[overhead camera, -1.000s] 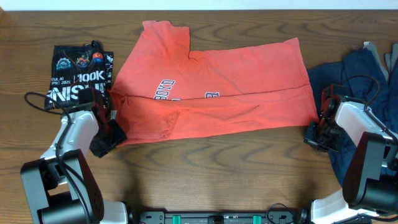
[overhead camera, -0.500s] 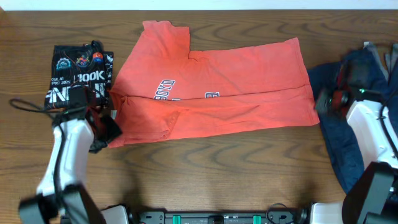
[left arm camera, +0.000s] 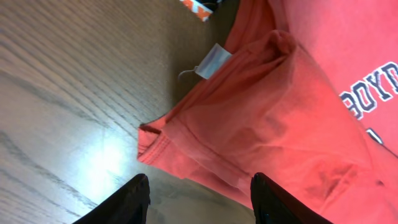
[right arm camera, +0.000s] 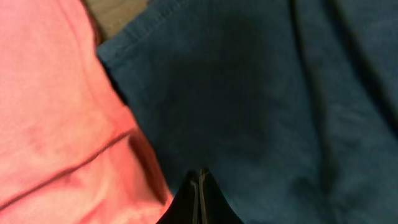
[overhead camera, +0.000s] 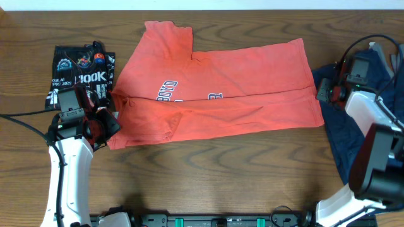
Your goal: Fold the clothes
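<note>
Firstly, folded black shirt (overhead camera: 82, 70): lay at the far left of the wooden table (overhead camera: 208, 170), white and coloured print facing up, just beside the orange-red shirt's left edge.
Left gripper (overhead camera: 104, 126): stood at the lower-left corner of the orange-red shirt, just below the black shirt.
Left gripper, state: jaws partly open. In the left wrist view both fingers (left arm camera: 138, 200) showed at the bottom edge, well apart, holding nothing.
Shirt relative to left gripper: the corner of the hem lay ahead of the open jaws and between their lines. Contact with the fingers could not be established.
White label (left arm camera: 211, 61): stuck out from the shirt's edge onto bare wood, beyond the corner.
Orange-red shirt (overhead camera: 221, 94): lay across the middle of the table, between the two grippers.
Orange-red shirt, appearance: flat, with the lower part doubled up over the body, leaving a long crease running left to right. One sleeve (overhead camera: 167, 38) projected at the upper left. Navy-and-white lettering (overhead camera: 167, 88) was partly hidden at the crease. Cloth at the left corner was bunched and layered.
Right gripper (overhead camera: 323, 93): stood at the shirt's right edge, where orange-red cloth met navy cloth.
Right gripper, state: jaws pressed together, tips over the navy cloth just beside the orange-red edge.
Navy shirt (overhead camera: 353, 132): lay rumpled at the table's right side, partly under the right arm, touching the orange-red shirt.
</note>
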You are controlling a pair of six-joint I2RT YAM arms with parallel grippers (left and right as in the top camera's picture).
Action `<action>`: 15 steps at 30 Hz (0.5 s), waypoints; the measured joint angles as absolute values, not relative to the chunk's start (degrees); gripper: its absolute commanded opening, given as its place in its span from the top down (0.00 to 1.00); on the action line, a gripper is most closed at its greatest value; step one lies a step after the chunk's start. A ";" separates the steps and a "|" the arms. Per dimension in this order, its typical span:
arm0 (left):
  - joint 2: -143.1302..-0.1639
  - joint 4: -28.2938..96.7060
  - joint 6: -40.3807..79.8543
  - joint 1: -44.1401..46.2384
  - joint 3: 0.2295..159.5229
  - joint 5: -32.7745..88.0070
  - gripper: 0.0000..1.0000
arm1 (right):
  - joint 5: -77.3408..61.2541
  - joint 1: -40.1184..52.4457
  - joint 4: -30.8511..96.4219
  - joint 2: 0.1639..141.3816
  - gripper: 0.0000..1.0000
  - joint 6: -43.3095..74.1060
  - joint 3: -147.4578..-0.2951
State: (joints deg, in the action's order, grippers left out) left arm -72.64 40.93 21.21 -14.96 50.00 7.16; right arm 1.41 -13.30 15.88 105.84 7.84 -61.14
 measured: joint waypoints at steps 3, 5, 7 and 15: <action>-72.64 40.97 21.21 -14.96 50.00 7.75 0.46 | 0.86 -13.30 14.17 109.08 0.99 7.86 -61.14; -72.64 41.12 21.21 -14.96 50.00 7.86 0.46 | 0.91 -13.56 12.97 110.08 0.99 7.92 -61.47; -72.64 41.39 21.21 -14.96 50.00 8.08 0.46 | 1.72 -14.26 12.80 110.72 0.99 8.80 -61.73; -72.64 42.15 21.21 -14.96 50.00 8.64 0.46 | 11.07 -25.45 19.49 111.00 0.99 18.11 -63.75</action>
